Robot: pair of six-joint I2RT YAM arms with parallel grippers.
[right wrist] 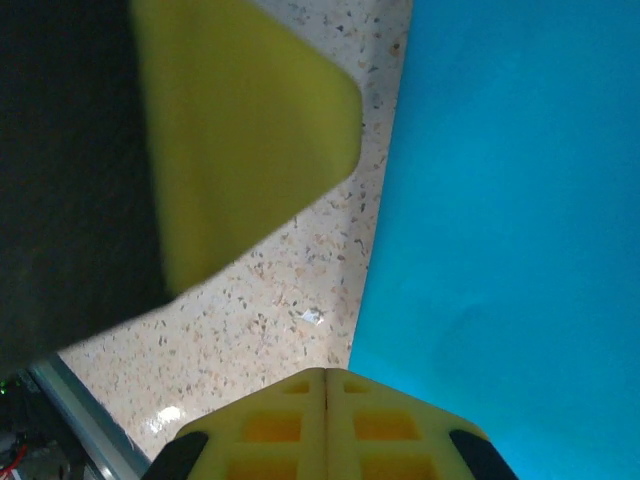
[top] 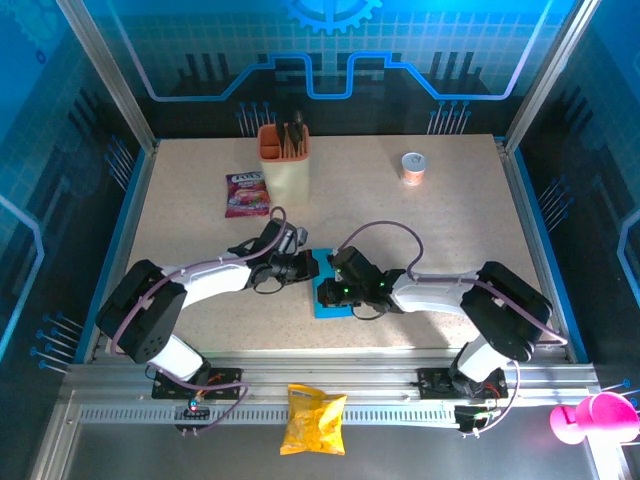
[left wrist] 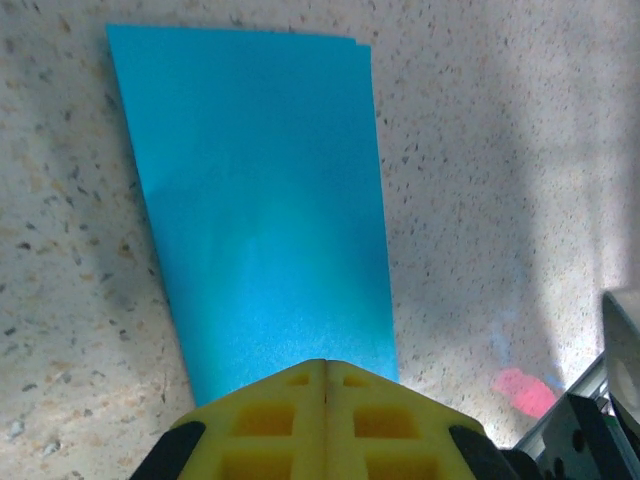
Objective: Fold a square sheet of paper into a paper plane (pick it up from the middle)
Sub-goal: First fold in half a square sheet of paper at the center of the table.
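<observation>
The square sheet of paper [top: 333, 304] lies flat on the speckled table [top: 450, 230] near its middle. It is bright cyan-blue and folded into a narrow two-layer rectangle [left wrist: 260, 200]. My left gripper [top: 306, 268] is shut, its tips meeting over the sheet with no paper visible between them. My right gripper [top: 336, 278] is shut too, its tips [right wrist: 326, 372] closed right at the paper's [right wrist: 510, 220] edge. In the right wrist view the left gripper's yellow finger [right wrist: 240, 130] hangs close above. Both grippers cover the sheet's middle in the top view.
An orange-cream holder [top: 284, 160] and a pink-purple snack packet [top: 246, 194] stand at the back left. At the back right sits a small cup [top: 413, 167]. A yellow crisp bag [top: 314, 418] lies on the front rail, and a pink object [top: 590, 418] at the far right.
</observation>
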